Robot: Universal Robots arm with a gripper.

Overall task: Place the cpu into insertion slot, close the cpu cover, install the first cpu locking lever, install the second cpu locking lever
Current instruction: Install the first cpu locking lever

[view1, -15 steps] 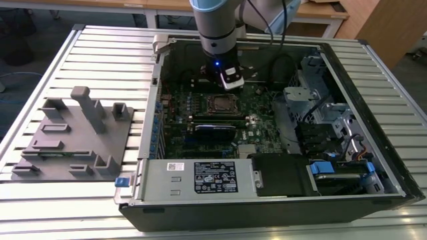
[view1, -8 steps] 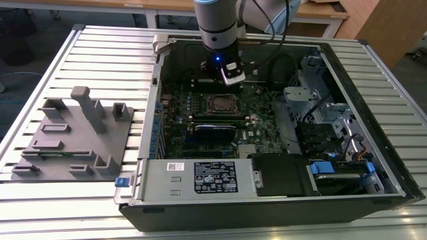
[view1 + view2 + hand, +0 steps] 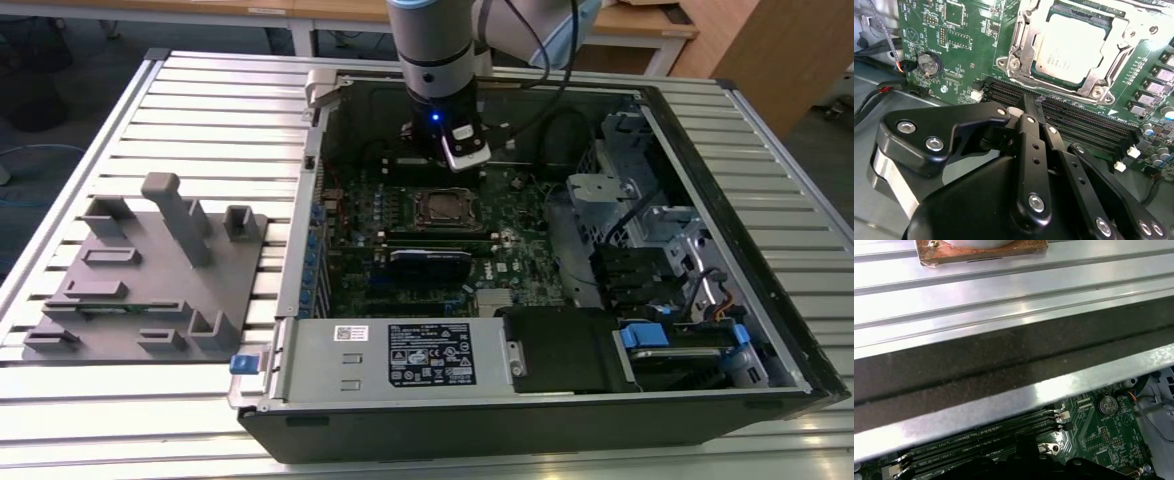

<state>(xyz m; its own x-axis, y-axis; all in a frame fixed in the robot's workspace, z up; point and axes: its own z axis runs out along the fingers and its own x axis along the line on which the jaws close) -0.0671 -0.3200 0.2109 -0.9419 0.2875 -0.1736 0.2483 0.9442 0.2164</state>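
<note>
Arm is hovering inside the open computer case [image 3: 534,425]. The gripper [image 3: 463,155] is sitting just off the insertion slot [image 3: 447,208], which lies at 6 o'clock from it in the exterior view. In the second wrist view the gripper [image 3: 1026,106] is reading as clenched, fingertips drawn together with nothing seen between them, poised over the memory slots [image 3: 1079,122]. The cpu [image 3: 1069,47] is already lying in the slot, silvery top up and square to the rim. The cpu cover [image 3: 1026,47] appears to be lying down around it, framing the chip. Whether either locking lever is hooked I cannot tell. Judging the step in hand to be lever work. Doing it well is meaning pressing on the lever end only, pushing down and then sideways under its catch, and keeping the closed tip off the chip top and off the motherboard [image 3: 521,225] parts beside the socket. Containers: the case is holding the motherboard, with a grey power supply box [image 3: 400,355] at 6 o'clock from the socket. A coin cell [image 3: 929,64] is sitting in its round holder. A grey fixture tray [image 3: 134,290] is resting on the slatted table [image 3: 214,90] at 9 o'clock from the case. What its pockets are holding I cannot tell.
</note>
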